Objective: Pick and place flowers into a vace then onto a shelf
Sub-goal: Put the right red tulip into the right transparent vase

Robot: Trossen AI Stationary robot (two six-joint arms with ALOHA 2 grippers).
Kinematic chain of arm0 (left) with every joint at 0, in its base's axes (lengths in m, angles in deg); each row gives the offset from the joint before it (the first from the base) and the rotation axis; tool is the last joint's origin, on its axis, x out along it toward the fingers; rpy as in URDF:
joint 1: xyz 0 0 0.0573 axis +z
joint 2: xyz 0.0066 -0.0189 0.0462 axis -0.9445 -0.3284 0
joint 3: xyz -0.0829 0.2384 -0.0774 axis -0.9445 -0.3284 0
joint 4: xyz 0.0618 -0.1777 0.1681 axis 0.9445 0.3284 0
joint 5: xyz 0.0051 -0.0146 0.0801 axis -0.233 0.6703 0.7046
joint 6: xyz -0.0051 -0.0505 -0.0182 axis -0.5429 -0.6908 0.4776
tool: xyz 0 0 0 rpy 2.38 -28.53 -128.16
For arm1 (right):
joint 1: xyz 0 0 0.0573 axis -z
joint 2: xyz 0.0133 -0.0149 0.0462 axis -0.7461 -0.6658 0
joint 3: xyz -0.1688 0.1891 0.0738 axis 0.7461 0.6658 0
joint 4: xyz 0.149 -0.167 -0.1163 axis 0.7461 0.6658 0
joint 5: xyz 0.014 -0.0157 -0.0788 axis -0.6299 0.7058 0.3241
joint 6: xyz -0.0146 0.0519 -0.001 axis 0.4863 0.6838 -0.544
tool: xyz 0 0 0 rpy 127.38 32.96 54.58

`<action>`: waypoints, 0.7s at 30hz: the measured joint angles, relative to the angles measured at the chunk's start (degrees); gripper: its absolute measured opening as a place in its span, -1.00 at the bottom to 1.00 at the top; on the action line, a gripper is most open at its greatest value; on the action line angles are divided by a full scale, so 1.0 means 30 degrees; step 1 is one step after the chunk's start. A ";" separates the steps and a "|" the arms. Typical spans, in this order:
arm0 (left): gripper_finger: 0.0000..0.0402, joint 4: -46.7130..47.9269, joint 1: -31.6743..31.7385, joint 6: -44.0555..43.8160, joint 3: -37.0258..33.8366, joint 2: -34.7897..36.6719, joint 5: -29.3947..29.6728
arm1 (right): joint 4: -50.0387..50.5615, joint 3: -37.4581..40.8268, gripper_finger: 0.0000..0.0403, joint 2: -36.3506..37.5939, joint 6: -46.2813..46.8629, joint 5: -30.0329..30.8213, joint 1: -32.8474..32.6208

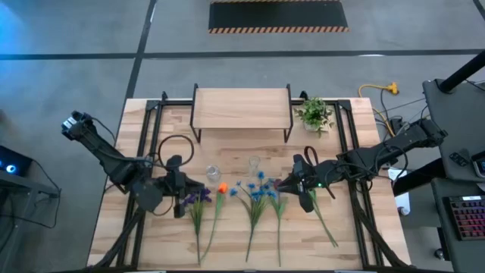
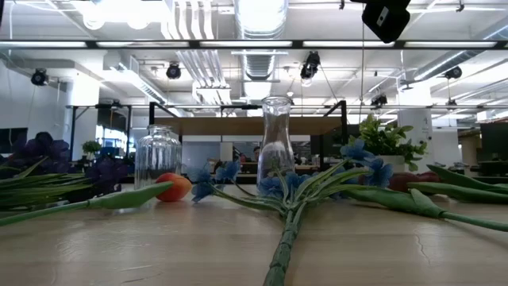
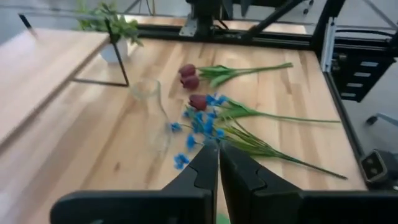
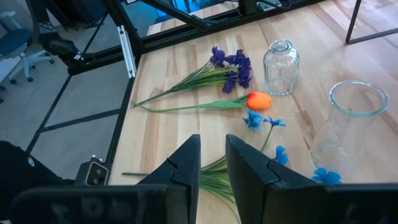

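The flowers lie flat in a row on the wooden table [image 1: 114,227], in front of two clear glass containers, heads toward the shelf [image 1: 241,106] at the table's far edge. Left to right in the overhead view: the purple cluster [image 1: 195,197]; the orange bud [image 1: 223,188]; the blue blooms [image 1: 258,188]; the dark red tulips [image 3: 189,78], at the right end under the right arm.

Grippers. The left gripper [image 1: 176,191] hangs just beside the purple cluster, fingers [image 3: 202,171] pressed together on nothing. The right gripper [image 1: 301,184] hangs over the blue blooms and tulip stems, fingers [image 4: 186,162] a little apart, nothing between them.

Containers. The ribbed glass jar [image 1: 213,174] stands behind the orange bud. The narrow-necked glass vase [image 1: 255,163] stands behind the blue blooms. Both are upright and empty. The leafy potted plant [image 1: 314,114] stands beside the shelf's right end.

Risks (judged).
- The blue stems overlap and fan together, so a pinch there may lift several, or drag a neighbour sideways.
- The stems are long and thin, so a grasp near one end would probably let the flower droop or swing, and the free end could miss the vase's narrow mouth.
- Both containers are light, clear and close to the flower heads, so a sweeping stem or finger could tip one.
- The arms are close together at mid-table, and reaching at once may make them collide.
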 joint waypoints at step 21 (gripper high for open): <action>-1.00 -0.5334 -0.0960 -0.3419 0.0160 -0.4345 -0.6213 | -0.0758 -0.0007 -0.66 0.0000 -0.0908 0.1011 -0.0015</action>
